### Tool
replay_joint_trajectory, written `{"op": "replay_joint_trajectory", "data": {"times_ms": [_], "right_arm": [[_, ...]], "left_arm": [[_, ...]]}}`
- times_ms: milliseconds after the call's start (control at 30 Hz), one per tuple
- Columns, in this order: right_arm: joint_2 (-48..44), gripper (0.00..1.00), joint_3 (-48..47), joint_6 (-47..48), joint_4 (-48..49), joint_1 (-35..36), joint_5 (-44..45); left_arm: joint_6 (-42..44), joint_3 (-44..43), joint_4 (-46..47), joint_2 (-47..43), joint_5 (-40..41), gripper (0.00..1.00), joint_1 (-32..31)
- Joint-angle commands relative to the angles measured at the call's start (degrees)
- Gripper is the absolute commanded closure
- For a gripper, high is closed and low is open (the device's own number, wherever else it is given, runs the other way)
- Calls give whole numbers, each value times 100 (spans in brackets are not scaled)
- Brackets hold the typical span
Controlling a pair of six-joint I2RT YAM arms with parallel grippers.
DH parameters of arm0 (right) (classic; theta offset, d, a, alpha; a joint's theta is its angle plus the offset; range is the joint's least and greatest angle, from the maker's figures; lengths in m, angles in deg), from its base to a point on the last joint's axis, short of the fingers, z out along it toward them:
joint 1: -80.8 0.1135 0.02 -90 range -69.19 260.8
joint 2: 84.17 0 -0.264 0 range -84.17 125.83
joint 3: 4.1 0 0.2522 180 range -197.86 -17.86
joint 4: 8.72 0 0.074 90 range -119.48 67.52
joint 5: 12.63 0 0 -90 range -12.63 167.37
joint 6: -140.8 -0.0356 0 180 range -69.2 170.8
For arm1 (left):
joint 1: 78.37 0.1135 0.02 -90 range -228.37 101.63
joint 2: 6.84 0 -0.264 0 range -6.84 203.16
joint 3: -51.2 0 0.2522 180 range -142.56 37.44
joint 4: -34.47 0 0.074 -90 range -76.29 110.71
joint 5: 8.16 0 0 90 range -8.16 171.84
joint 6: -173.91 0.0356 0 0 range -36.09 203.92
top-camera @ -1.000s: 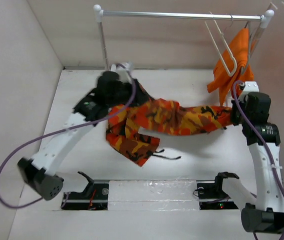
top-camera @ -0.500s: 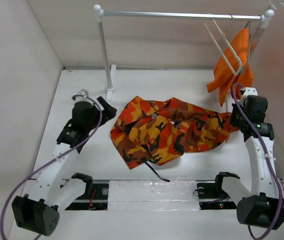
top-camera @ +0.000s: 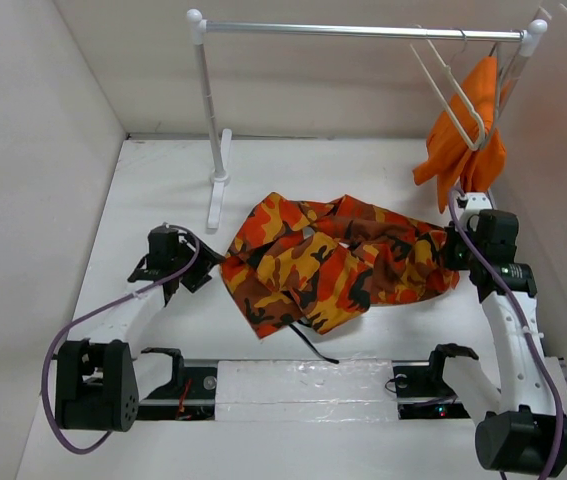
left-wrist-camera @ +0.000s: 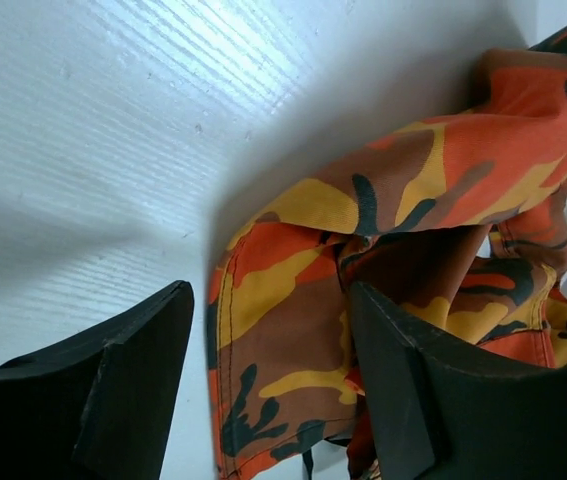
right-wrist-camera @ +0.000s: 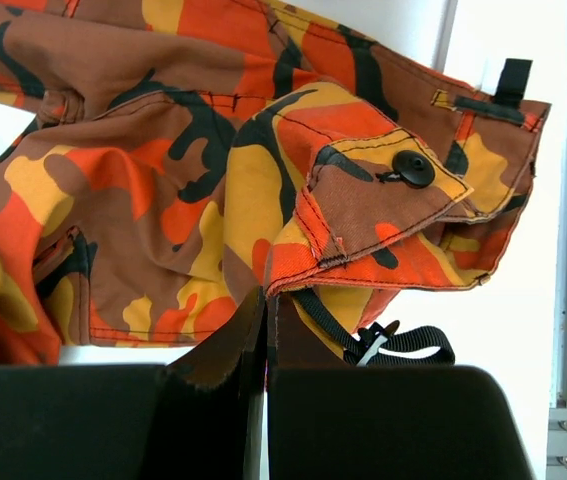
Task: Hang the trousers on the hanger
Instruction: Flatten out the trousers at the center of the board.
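Sprawling across the table, the trousers lie crumpled between both arms, long axis running left to right.
Overhead, the hanger dangles from the rail at far right, above the table. Only the right wrist view picks out the waistband end, button and belt loop, pointing right, its edge nipped in the closed right pincer. Left wrist view: left pincer gaping, a cloth edge lying loose between its fingers.
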Motion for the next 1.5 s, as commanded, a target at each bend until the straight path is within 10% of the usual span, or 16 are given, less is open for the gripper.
{"op": "replay_joint_trajectory", "data": {"times_ms": [0, 433, 567, 733, 1067, 1200, 1267, 1467], "right_arm": [[-44, 100, 5, 35, 187, 37, -257], [53, 100, -329, -97, 354, 195, -644], [-69, 100, -338, -176, 389, 362, -680], [-193, 100, -338, -185, 337, 485, -767], [-246, 100, -654, -89, -120, 1170, -408], [-263, 100, -655, 17, -252, 1320, 57], [-246, 100, -663, 104, -209, 1372, 120], [-53, 100, -953, 157, -129, 1496, 190]], "left_arm": [[115, 50, 250, 51, -127, 41, 21], [818, -766, 322, 1807, 750, 64, -374], [1284, -1338, -161, 2424, 1294, 100, -514], [1302, -1899, -442, 1699, 1761, 100, -515], [1970, -6827, -1692, 1098, 3809, 100, -515], [2225, -6438, -1113, 1019, 4303, 100, -305], [2199, -6138, -1145, 1290, 3664, 77, 220], [2611, -5829, -926, 2687, 3265, 83, 338]]}}
